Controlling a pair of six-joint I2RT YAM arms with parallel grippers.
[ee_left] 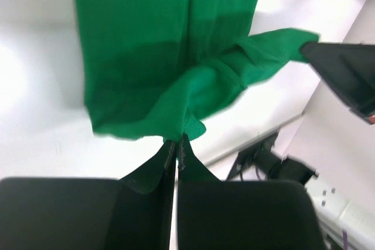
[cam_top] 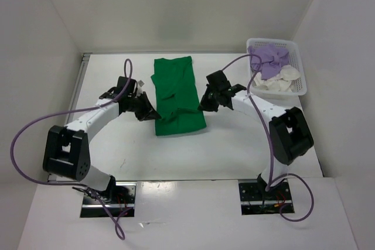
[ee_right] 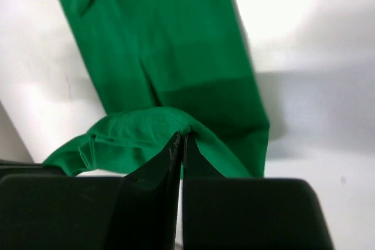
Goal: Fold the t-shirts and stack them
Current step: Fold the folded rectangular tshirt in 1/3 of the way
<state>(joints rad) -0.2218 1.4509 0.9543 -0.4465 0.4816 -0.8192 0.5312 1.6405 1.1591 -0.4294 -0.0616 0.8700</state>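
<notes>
White counter (cam_top: 176,159), pale walls on three sides. Lying lengthwise at centre: bright green t-shirt (cam_top: 176,86), near half rumpled into a ridge. Left end effector (ee_left: 177,147) pressed together, pinching a fold near the shirt's left near corner. Right end effector (ee_right: 180,143) likewise clamped on a bunched fold by the right edge, apparently raised off the counter. Heaped in the white lattice basket (cam_top: 296,50) at far right: lavender t-shirt (cam_top: 270,60) over cream t-shirt (cam_top: 282,80).
</notes>
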